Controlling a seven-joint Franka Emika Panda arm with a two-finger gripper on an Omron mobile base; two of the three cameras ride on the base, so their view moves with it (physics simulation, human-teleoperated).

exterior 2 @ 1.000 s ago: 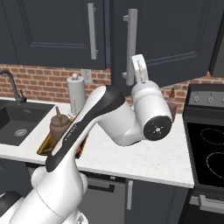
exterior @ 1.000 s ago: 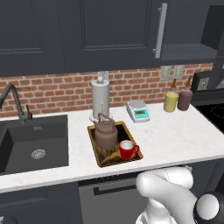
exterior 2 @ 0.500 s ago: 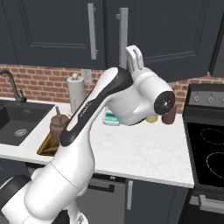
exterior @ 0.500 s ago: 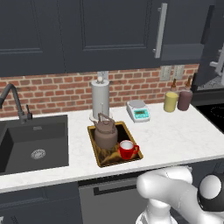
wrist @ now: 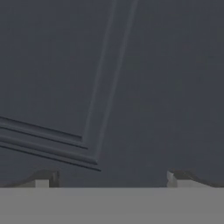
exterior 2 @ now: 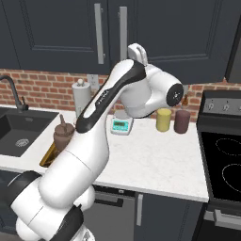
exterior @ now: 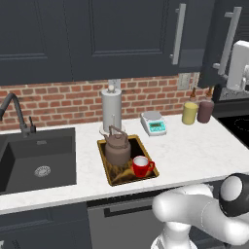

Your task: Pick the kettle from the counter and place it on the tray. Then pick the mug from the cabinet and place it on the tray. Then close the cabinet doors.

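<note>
On the white marble desk, between the dark sink and the stove, lay the tray. Its long axis ran from the brick wall toward the front edge of the desk, a little slanted in the left base view. The kettle stood upright on the rear half of the tray, its thin wire handle arched over the lid. The red mug stood just in front of it on the same tray, mouth up, with its handle pointing to the right.

Behind the tray stood a tall silver-white cylinder, and further right a small scale, a yellow bottle and a dark bottle along the wall.

Above hung the dark cabinet; in the left base view one of the cabinet doors at the right stood at an angle to the others. The tool was close before a panelled door face, and its two fingertips stood wide apart, holding nothing.
</note>
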